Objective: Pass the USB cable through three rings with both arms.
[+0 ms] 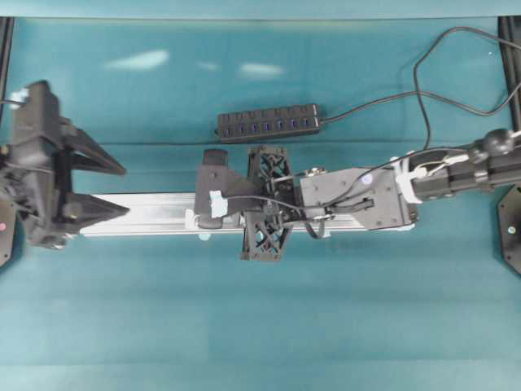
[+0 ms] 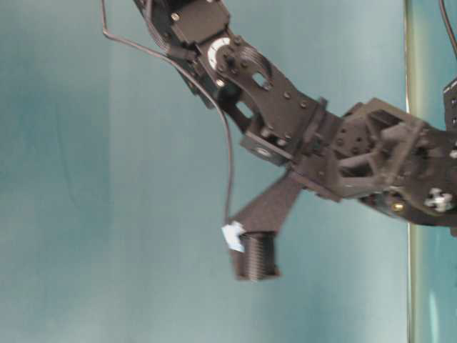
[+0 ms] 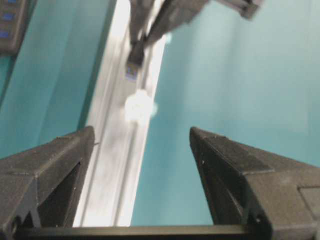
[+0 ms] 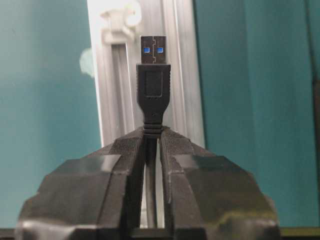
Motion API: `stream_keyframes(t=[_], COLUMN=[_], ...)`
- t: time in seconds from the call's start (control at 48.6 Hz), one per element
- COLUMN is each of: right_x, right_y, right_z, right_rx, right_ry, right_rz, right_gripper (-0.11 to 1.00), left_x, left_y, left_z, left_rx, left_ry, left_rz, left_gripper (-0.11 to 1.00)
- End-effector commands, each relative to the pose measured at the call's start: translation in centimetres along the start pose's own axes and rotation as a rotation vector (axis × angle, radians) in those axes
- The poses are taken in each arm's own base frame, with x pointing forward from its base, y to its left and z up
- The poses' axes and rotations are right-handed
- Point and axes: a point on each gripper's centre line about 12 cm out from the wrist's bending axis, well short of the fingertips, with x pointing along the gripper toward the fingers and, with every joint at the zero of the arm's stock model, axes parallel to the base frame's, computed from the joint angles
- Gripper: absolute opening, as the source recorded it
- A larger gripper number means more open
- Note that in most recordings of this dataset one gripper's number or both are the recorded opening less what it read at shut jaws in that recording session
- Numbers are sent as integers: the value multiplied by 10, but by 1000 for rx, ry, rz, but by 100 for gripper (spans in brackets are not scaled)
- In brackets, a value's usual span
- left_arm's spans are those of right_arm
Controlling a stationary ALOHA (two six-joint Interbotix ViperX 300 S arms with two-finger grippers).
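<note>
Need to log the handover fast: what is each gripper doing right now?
Left gripper: open, holding nothing.
Right gripper: shut on the USB cable, gripped just behind the plug.

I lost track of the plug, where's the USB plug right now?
In the right wrist view the USB plug sticks out of the shut right gripper, over the silver rail, just short of a white ring.
</note>
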Motion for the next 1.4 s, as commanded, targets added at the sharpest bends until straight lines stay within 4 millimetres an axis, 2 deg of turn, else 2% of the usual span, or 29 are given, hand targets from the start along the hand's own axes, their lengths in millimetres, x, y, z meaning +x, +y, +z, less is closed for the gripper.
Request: stream_keyframes(t=[0.0, 0.247, 0.72, 1.132, 1.379], right_x=[-1, 5, 5, -5, -5], right_y=[2, 10, 14, 14, 17], right_z=[6, 7, 18, 31, 32], right_rx=[-12, -24, -29, -23, -28], right_ry=[-11, -10, -44, -88, -90], right_rz=[1, 10, 18, 21, 25], right_gripper=[-7, -7, -7, -7, -7], left_x=[-9, -12, -8, -6, -6], left_y=[1, 3, 3, 3, 3], left_z=[5, 4, 2, 1, 1], left_rx=[-2, -6, -8, -8, -8], left_ry=[-35, -40, -23, -15, -15], left_rz=[1, 5, 9, 11, 11], left_gripper=[82, 82, 82, 82, 82])
